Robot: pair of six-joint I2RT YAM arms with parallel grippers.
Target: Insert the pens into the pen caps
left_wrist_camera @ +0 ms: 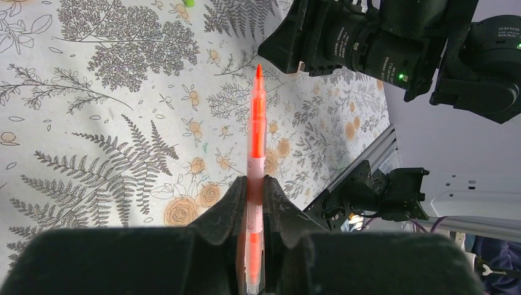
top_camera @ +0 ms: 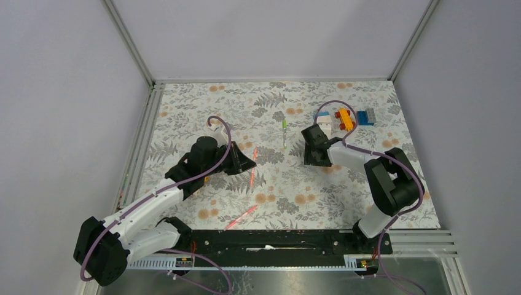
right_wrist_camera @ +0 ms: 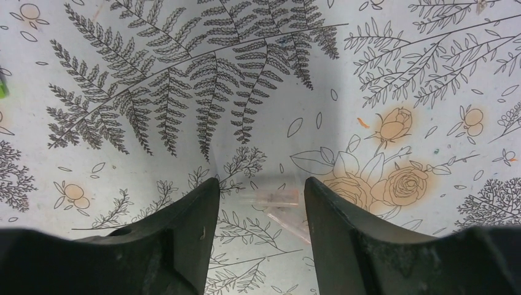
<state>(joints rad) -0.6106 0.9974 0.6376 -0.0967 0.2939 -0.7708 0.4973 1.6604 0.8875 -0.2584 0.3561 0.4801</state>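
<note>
My left gripper (top_camera: 246,162) (left_wrist_camera: 255,184) is shut on a pink pen (left_wrist_camera: 256,129), which sticks out past the fingertips with its red tip towards the right arm. The same pen shows in the top view (top_camera: 253,166). My right gripper (top_camera: 313,152) (right_wrist_camera: 262,187) is open and points down at the table. Two small clear pinkish pen caps (right_wrist_camera: 279,198) lie touching each other on the cloth between its fingers. A second pink pen (top_camera: 241,217) lies near the front rail. A white pen with a green end (top_camera: 284,132) lies in the middle, farther back.
Chunky toy blocks stand at the back right behind the right gripper: a red-yellow one (top_camera: 344,118), a blue one (top_camera: 367,117) and a white-blue one (top_camera: 322,115). A black rail (top_camera: 276,243) runs along the near edge. Grey walls enclose the floral cloth (top_camera: 203,110).
</note>
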